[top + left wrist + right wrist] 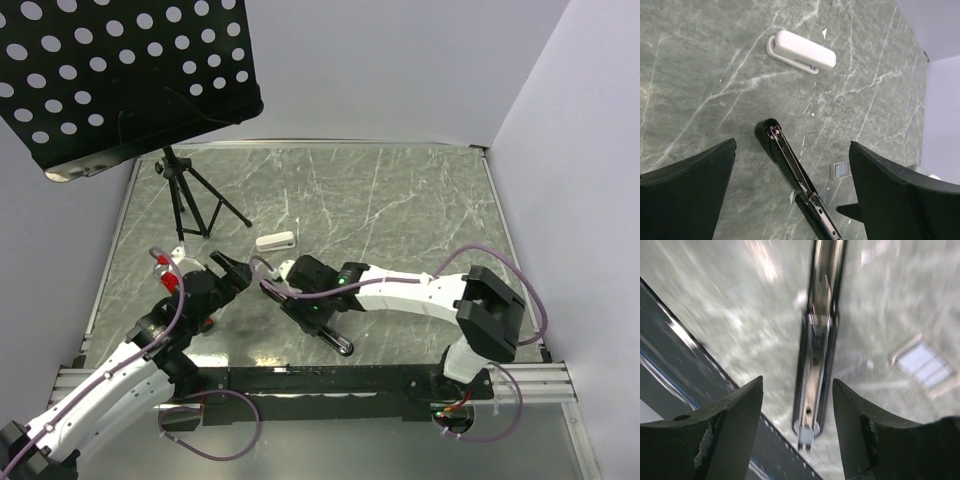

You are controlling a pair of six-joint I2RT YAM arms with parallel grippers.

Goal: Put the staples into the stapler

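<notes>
Directly below right gripper [797,384]: opened black stapler [816,365]; staples [927,366] just beside

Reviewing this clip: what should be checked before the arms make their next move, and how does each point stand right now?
1. Black stapler opened flat, channel exposed: ok.
2. Left gripper open, empty: ok.
3. Right gripper open above the stapler, holding nothing: ok.
4. Staples in a gripper: not ok; the greyish rectangle lies on the table beside the stapler.
5. White stapler apart from the black one: ok.
6. Channel already loaded: cannot tell; right wrist view is blurred.
</notes>
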